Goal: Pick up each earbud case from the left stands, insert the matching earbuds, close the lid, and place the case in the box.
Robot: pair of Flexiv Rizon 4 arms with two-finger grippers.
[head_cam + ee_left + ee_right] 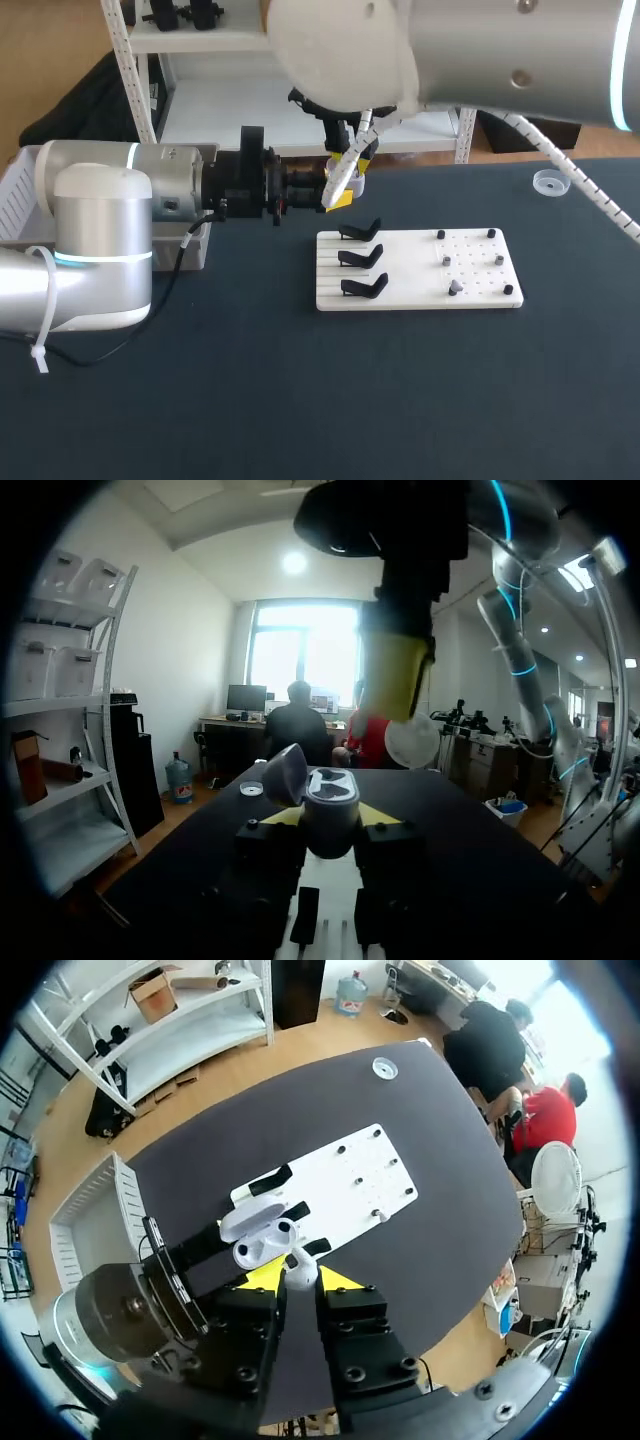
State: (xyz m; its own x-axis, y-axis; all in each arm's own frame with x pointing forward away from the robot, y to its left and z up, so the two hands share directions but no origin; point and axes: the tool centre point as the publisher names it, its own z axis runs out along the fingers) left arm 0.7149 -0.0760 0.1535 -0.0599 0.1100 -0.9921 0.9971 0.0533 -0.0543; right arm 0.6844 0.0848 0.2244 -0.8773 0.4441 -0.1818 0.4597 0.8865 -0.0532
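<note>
My left gripper (338, 195) is held level above the table behind the white board (420, 270), shut on an open white earbud case (331, 788) whose lid (285, 773) stands up. In the left wrist view the case sits between the yellow tips of the left gripper (330, 818). My right gripper (300, 1280) points down just over the case (262, 1242), shut on a white earbud (300, 1265). Its yellow fingers (395, 675) hang right above the case's sockets. Three black stands (362, 260) on the board's left side are bare.
The board's right half carries several small pegs and grey bits (455, 288). A white box (15, 185) stands at the table's left edge behind my left arm. A clear round lid (548, 183) lies at the back right.
</note>
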